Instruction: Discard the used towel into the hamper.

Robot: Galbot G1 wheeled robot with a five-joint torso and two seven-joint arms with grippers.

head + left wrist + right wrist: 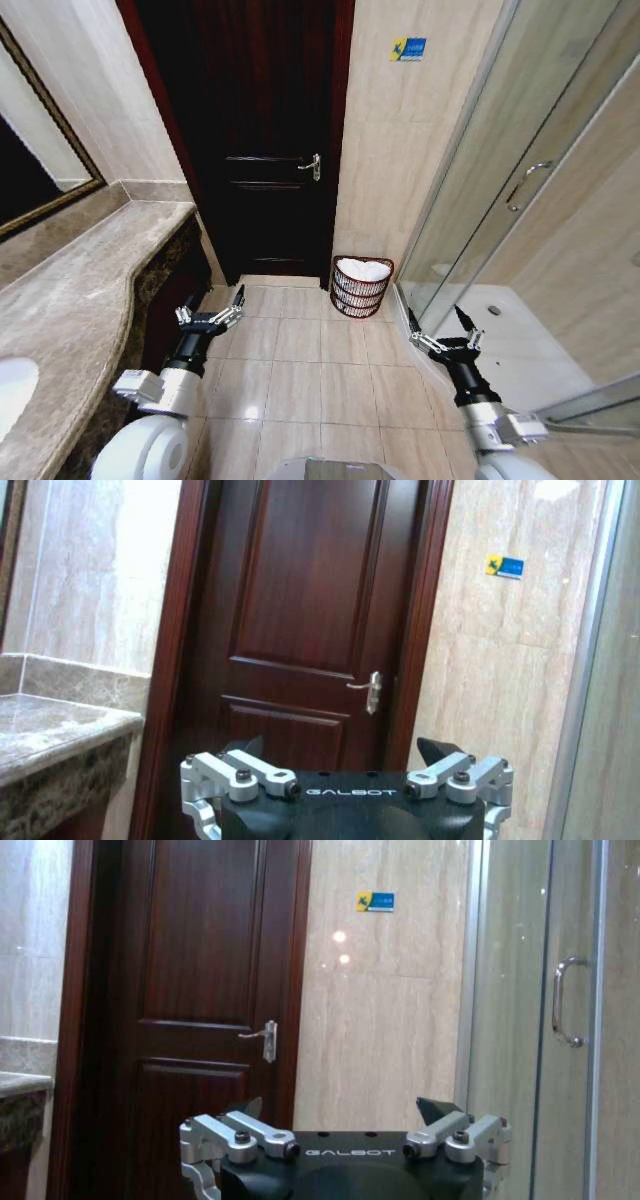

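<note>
The hamper [358, 293], a small round dark reddish-brown open-weave basket, stands on the tiled floor against the wall to the right of the door. A white towel [363, 268] lies bunched inside its top. My left gripper [212, 306] hovers open and empty above the floor, left of the hamper and beside the counter. My right gripper [438, 324] is also open and empty, to the right of the hamper and nearer me, by the shower's edge. Both wrist views show open fingers, left gripper [342, 748] and right gripper [340, 1106], facing the door wall.
A marble counter [90, 290] with a sink [12, 392] runs along the left under a mirror [30, 160]. A dark wooden door [250, 140] is shut ahead. The glass shower enclosure [520, 200] with its raised base stands at the right. Beige floor tiles [300, 370] lie between.
</note>
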